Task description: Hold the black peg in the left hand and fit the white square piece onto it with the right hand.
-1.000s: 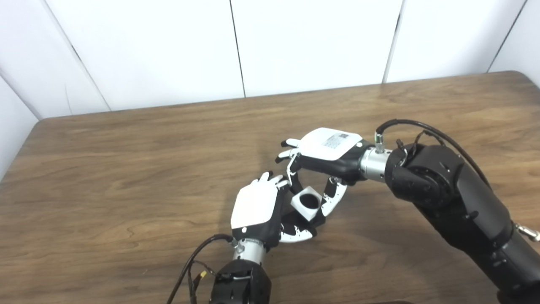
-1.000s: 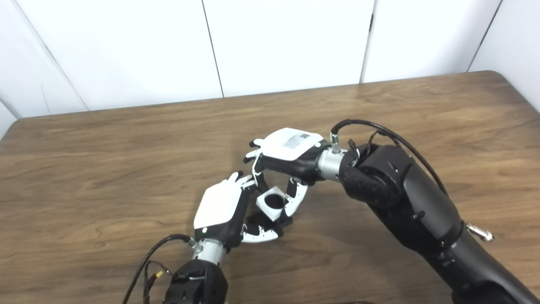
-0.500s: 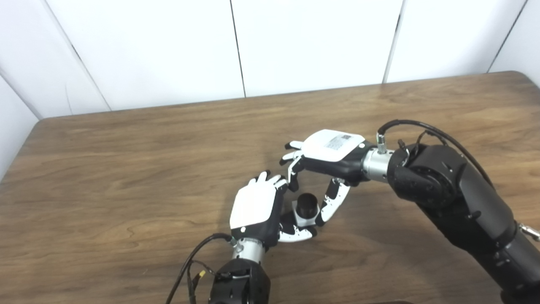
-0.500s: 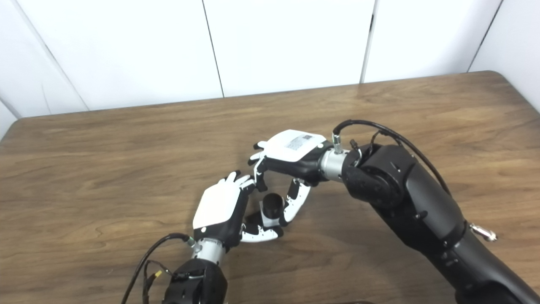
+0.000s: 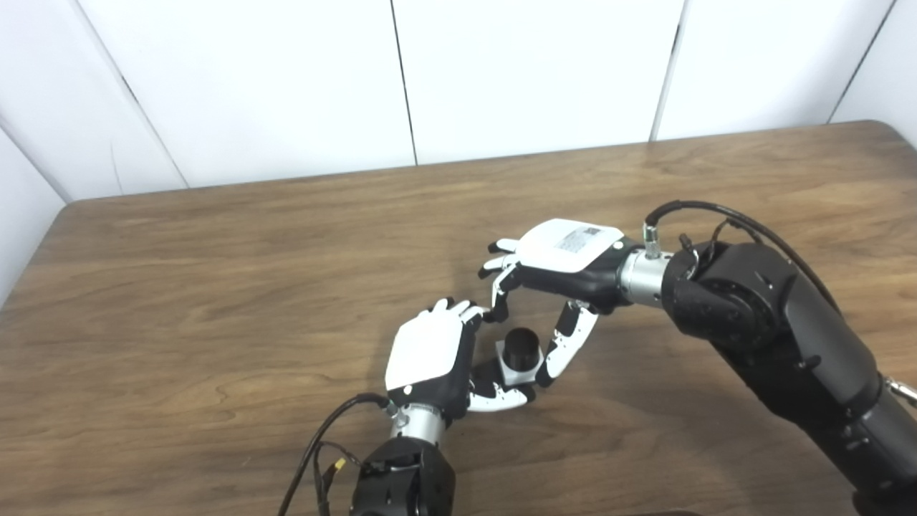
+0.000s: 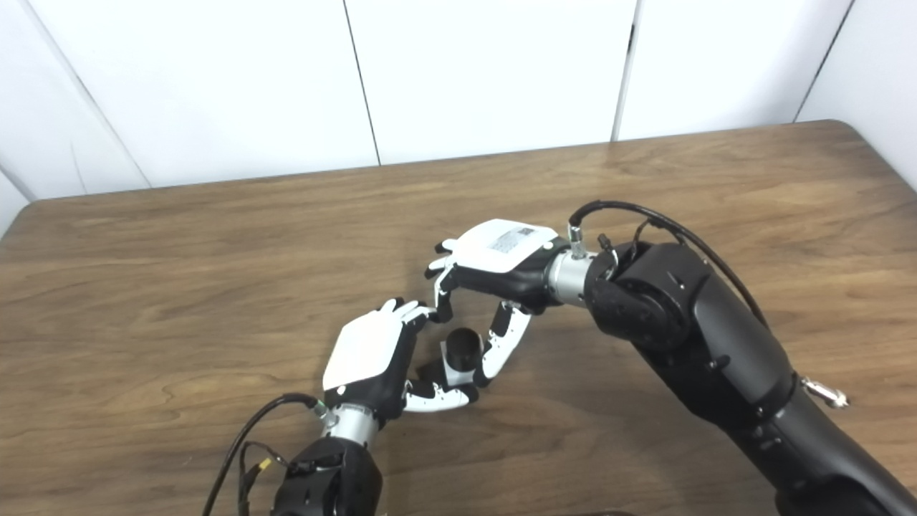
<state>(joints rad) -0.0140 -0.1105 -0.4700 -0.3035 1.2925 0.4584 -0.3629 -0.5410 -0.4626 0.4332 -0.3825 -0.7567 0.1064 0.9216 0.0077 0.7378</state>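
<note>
My left hand (image 5: 430, 355) is shut on the black peg (image 5: 521, 345), low in the middle of the table. Only the peg's round top shows. The white square piece (image 5: 517, 370) sits around the peg, below its top, against my left hand's thumb and fingers. My right hand (image 5: 562, 261) hovers just behind and to the right with its fingers apart. Its thumb (image 5: 564, 344) hangs beside the piece's right side, and its curled fingers (image 5: 499, 307) stand clear of the piece at the back. The peg's lower part is hidden.
The wooden table (image 5: 215, 287) spreads to both sides, with its far edge against a white panelled wall (image 5: 501, 72). My right forearm (image 5: 774, 337) crosses the table's right front. A black cable (image 5: 322, 451) loops at my left wrist.
One second ago my right hand held the white piece above the peg, its hole showing. The piece has since gone down over the peg, and my right hand has loosened and drawn slightly right.
</note>
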